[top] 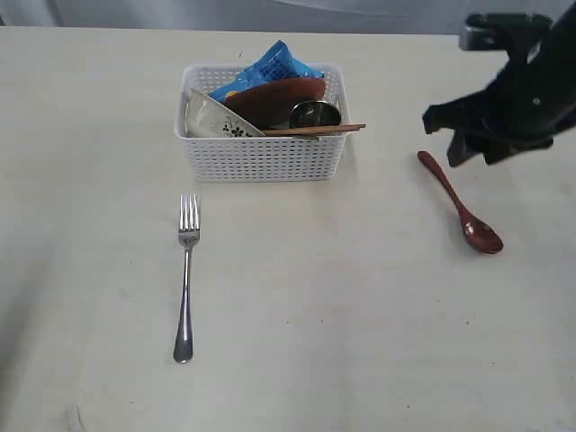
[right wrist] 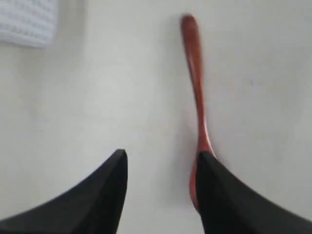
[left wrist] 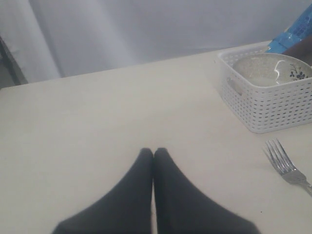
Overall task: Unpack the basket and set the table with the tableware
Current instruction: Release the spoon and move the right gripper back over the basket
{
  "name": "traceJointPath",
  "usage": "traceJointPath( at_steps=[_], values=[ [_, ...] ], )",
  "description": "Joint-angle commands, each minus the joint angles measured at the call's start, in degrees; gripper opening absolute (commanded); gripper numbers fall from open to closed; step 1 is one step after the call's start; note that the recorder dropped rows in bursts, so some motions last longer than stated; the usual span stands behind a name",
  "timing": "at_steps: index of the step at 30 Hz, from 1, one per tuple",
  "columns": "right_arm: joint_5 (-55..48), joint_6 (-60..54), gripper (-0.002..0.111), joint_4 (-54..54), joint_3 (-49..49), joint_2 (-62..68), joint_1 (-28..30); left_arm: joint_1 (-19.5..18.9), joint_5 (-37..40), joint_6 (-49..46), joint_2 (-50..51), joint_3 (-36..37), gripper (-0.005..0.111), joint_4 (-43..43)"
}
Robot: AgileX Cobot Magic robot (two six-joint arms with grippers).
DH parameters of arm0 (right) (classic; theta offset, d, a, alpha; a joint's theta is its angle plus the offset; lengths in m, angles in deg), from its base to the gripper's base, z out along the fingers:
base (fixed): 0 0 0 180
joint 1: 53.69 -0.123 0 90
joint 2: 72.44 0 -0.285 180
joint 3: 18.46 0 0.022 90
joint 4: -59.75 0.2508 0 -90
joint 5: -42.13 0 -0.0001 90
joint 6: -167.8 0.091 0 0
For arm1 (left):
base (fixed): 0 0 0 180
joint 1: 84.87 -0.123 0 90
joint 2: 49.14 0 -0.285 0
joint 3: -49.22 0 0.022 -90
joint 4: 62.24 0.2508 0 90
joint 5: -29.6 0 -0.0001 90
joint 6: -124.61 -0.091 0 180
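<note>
Blue chip bag: glossy, crinkled foil with white print, standing tilted, one corner uppermost and its lower part hidden. The left wrist view catches only one corner at the frame's edge. Grey backdrop: plain and matte, running behind the far edge, with soft vertical folds.

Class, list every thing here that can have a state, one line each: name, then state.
basket: partly packed
fork: flat on the table
spoon: flat on the table, not gripped
bowl: tilted inside basket
plate: leaning inside basket
cup: inside basket
chopsticks: lying across basket, tip past rim
left claw: shut, empty
right claw: open over spoon
</note>
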Motion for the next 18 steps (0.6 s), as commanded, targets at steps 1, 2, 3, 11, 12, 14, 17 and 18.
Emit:
traceJointPath(
  at_steps=[1, 2, 3, 11, 12, 14, 17, 18],
  values=[
    [-3.86, -14.63, 0.043, -0.23, 6.32, -2.34, -8.96, 0.27, -0.60, 0.05, -0.23, 0.10, 0.000, 0.11],
    [-4.09, -18.93, 0.043, -0.67, 6.90, -2.62, -10.98, 0.27, -0.60, 0.05, -0.23, 0.10, 0.000, 0.11],
    [-4.21, -22.55, 0.043, -1.70, 7.17, -2.86, -13.60, 0.27, -0.60, 0.05, -0.23, 0.10, 0.000, 0.11],
    [0.55, -25.71, 0.043, -23.88, 7.05, -1.64, -30.76, 0.27, -0.60, 0.05, -0.23, 0.10, 0.000, 0.11],
    [1.46, -25.56, 0.043, -25.48, 7.05, -1.34, -32.07, 0.27, -0.60, 0.05, -0.23, 0.10, 0.000, 0.11],
    [3.53, -25.56, 0.043, -26.97, 7.05, -0.32, -33.74, 0.27, -0.60, 0.05, -0.23, 0.10, 0.000, 0.11],
    [6.60, -25.56, 0.043, -28.00, 7.05, 1.16, -34.20, 0.27, -0.60, 0.05, -0.23, 0.10, 0.000, 0.11],
    [6.92, -25.56, 0.043, -28.69, 7.05, 1.84, -34.20, 0.27, -0.60, 0.05, -0.23, 0.10, 0.000, 0.11]
  ],
)
